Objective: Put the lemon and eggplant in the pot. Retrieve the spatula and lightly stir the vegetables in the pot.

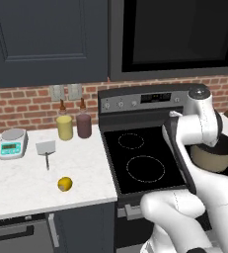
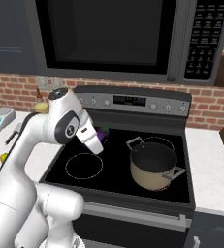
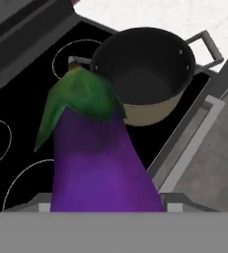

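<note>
**Eggplant in the claw, pot ahead of it**

The gripper (image 2: 100, 138) sits left of centre in the right base view, apparently clamped on the eggplant (image 3: 98, 163), though its fingertips are hidden. In the hand view the eggplant fills the lower centre, long axis pointing up-frame, green cap leading toward the pot (image 3: 145, 69) in the upper right, with nothing in it. The lemon (image 1: 64, 184) lies on the counter (image 1: 17, 183), lower left of the left base view, the spatula (image 1: 46, 149) above it.

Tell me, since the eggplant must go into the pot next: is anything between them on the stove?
Nothing visible. The eggplant, held in the gripper, hangs above the black cooktop; between it and the pot lies bare glass, and the pot's mouth is open and empty, with no lid.
</note>
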Motion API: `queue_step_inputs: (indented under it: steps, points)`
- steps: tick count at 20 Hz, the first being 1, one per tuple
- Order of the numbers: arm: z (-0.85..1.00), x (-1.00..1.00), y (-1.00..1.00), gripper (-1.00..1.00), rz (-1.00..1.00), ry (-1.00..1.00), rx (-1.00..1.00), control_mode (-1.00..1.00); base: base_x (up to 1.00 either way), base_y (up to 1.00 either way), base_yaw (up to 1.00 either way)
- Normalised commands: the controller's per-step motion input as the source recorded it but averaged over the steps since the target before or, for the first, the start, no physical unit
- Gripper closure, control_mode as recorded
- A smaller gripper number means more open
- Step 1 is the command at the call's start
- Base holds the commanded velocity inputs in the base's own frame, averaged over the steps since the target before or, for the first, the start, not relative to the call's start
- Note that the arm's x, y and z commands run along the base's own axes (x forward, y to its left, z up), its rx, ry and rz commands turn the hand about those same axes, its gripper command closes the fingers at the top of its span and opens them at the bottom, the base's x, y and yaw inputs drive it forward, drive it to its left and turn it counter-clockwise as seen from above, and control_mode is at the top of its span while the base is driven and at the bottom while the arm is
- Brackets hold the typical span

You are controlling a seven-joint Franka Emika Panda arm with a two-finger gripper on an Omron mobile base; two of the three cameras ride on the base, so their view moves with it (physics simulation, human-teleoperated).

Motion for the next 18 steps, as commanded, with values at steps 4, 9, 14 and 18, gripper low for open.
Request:
queue_step_inputs:
  steps: [4,9,14,18]
  points:
    - [-0.17,0.05,-1.00,1.00,-0.19,0.00,0.00,-1.00,0.00,0.00,0.00]
    - [-0.08,0.07,-1.00,1.00,-0.09,0.00,0.00,-1.00,0.00,0.00,0.00]
    - [-0.14,0.33,-0.77,1.00,0.00,0.00,0.00,-1.00,0.00,0.00,0.00]
    - [-0.24,0.51,-0.48,1.00,0.03,0.00,0.00,-1.00,0.00,0.00,0.00]
